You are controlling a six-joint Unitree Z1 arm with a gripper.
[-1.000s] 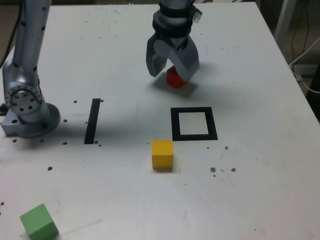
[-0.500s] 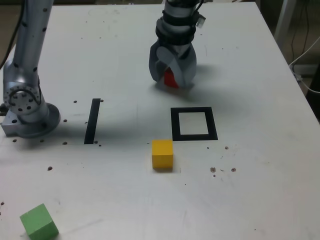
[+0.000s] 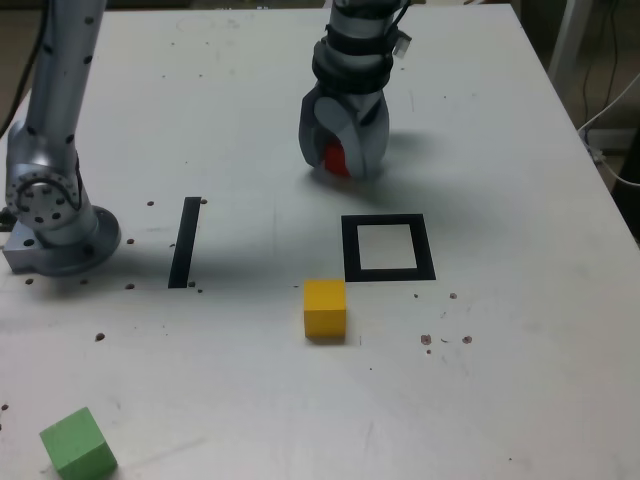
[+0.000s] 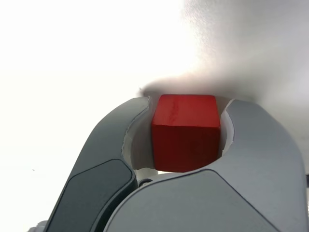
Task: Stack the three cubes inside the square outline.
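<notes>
Exterior and wrist views of a single arm at work on a white tabletop (image 3: 500,380). The gripper (image 3: 344,160) points down at the far middle of the tabletop, its two grey fingers (image 3: 366,140) drawn in around the red cube (image 3: 336,158); only a small patch of red shows between them in the exterior view. In the wrist view the gripper (image 4: 186,130) frames the red cube (image 4: 186,133) closely: one finger (image 4: 108,159) lies against one side of the cube and the other against the opposite side, with at most a thin gap, so the fingers appear closed on the cube. Whether the cube rests on the tabletop or is lifted clear of it cannot be told.

The square outline (image 3: 388,275), a thick black frame with a pale centre, lies nearer the camera than the gripper and slightly towards the exterior view's right; nothing stands inside it. The yellow cube (image 3: 325,308) sits just outside the frame's near corner on the exterior view's left, close to it but apart. The green cube (image 3: 77,443) sits turned at an angle near the front corner on the exterior view's left, well apart from the others. A thin black strip (image 3: 185,241) lies between the frame and the arm's base (image 3: 55,225), which stands at the exterior view's left edge. Small dark specks are scattered over the surface.
</notes>
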